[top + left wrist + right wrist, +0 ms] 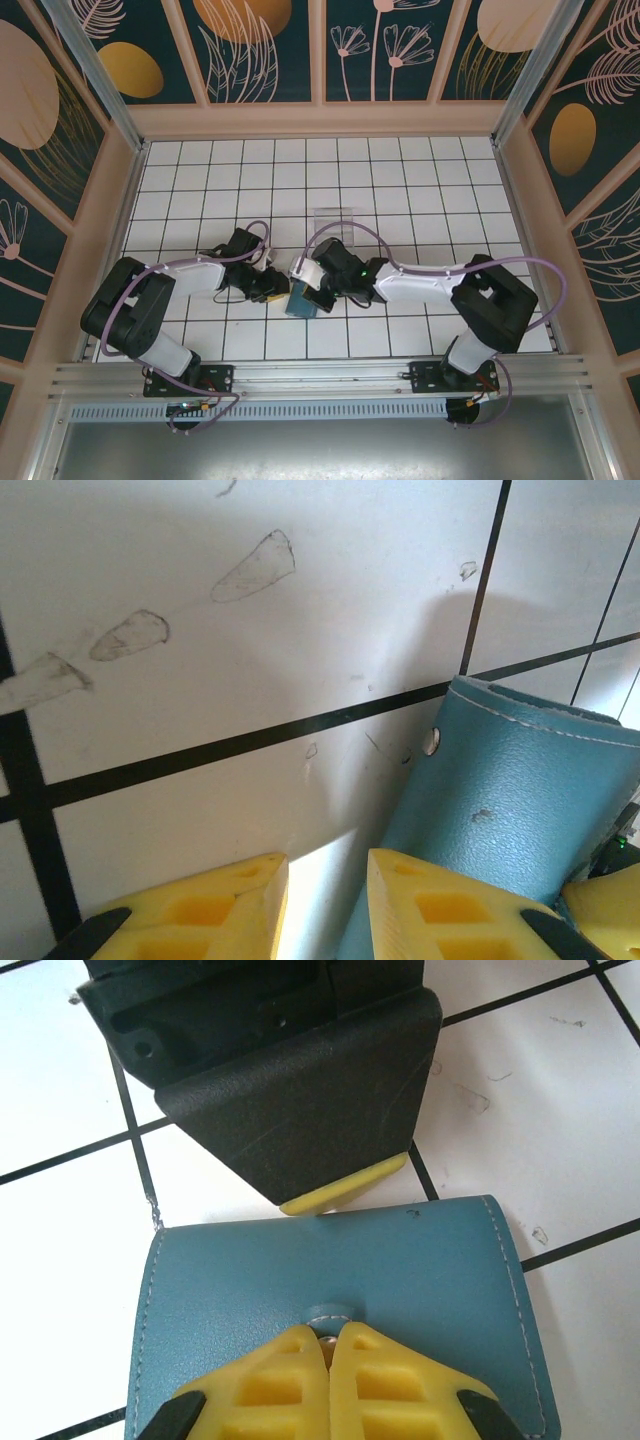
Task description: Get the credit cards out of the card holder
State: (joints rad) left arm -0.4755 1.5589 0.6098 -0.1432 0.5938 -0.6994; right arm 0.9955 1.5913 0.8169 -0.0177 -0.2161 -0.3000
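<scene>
The teal-blue card holder (250, 1280) lies closed and flat on the white tiles, in the top view (298, 306) between the two arms. My right gripper (333, 1332) is shut on its small strap tab (330, 1309) near the middle of its upper face. At the holder's far edge sits my left gripper (271, 289), one yellow fingertip (345, 1188) touching the rim. In the left wrist view the left gripper (322, 872) stands partly open at the holder's edge. Its right finger (440, 910) rests against the card holder (520, 790). The credit cards are hidden.
A clear plastic tray (335, 222) sits on the tiles just beyond the grippers. White tiled floor (420, 180) stretches to the back and both sides, bounded by patterned walls. A metal rail (320, 375) runs along the near edge.
</scene>
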